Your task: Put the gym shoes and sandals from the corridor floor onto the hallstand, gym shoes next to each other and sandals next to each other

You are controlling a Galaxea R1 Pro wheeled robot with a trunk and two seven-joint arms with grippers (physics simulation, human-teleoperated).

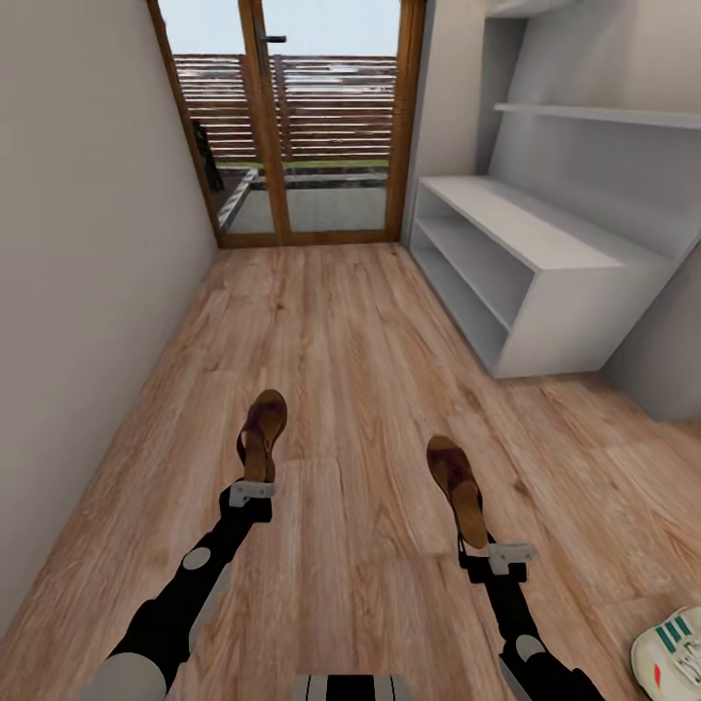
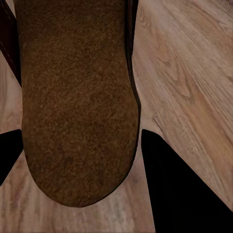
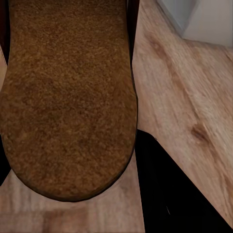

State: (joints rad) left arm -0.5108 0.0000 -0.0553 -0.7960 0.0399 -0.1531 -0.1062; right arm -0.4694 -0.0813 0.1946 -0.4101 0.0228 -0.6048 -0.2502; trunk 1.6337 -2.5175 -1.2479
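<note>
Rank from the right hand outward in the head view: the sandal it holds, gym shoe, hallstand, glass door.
1. Sandal in the right hand.
2. Gym shoe, on the floor at its right.
3. Hallstand, ahead along the right wall.
4. Glass door, corridor's far end.

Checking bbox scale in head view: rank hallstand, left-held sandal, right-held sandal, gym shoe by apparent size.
1. hallstand, by far the largest.
2-4. left sandal and right sandal: they look alike in size, so no ranking between them.
2-4. gym shoe looks about as large as the sandals, but the frame corner crops it, so its full size is unsure.
</note>
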